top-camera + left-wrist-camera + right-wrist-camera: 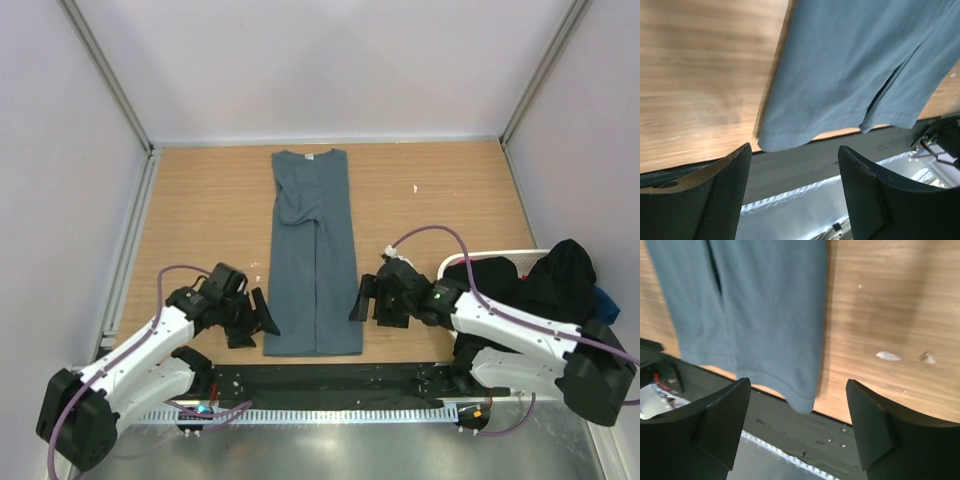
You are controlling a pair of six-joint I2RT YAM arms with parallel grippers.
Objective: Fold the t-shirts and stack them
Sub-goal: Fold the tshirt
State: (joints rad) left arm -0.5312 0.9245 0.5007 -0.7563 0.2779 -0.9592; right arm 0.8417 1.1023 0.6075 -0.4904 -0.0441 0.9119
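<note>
A slate blue-grey t-shirt lies flat on the wooden table, folded lengthwise into a long narrow strip, neck at the far end, hem at the near edge. My left gripper is open and empty just left of the hem's left corner. My right gripper is open and empty just right of the hem's right corner. Neither touches the cloth. Both hem corners hang slightly over the table's near edge in the wrist views.
A white laundry basket stands at the right, holding black shirts and a bit of blue cloth. A black strip and metal rail run along the near edge. Small white specks lie on the wood.
</note>
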